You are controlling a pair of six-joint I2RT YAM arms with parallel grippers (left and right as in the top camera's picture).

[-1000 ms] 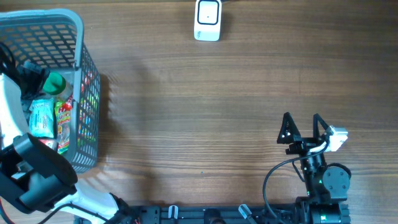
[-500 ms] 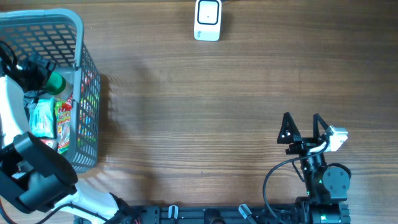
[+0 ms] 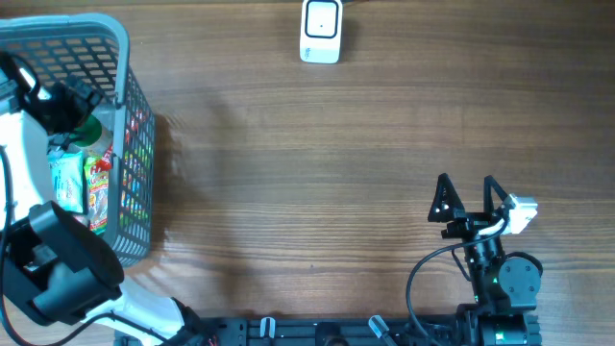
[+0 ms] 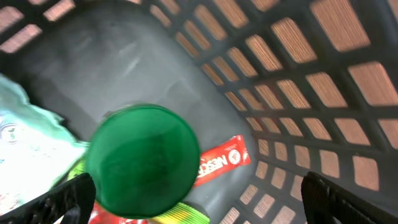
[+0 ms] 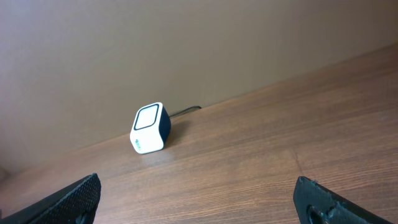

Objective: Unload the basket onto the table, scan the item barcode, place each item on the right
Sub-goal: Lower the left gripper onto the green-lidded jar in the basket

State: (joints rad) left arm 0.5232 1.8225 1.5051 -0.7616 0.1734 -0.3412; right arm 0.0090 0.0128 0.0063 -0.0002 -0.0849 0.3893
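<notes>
Green-capped bottle [image 4: 143, 162] sat in the basket [image 4: 323, 93] under the wide-open left gripper [image 4: 198, 198]
Looked rigid and light (slick plastic, probably); a hold across its top seemed best; right gripper [image 3: 466, 197] idled open too

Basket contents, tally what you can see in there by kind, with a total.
Green-capped container: 1
Pale teal packet: 1
Red and green packet: 1
Red Nescafe sachet: 1
Pink-red packet: 1
Total in the basket: 5 visible; more may be hidden underneath.
</notes>
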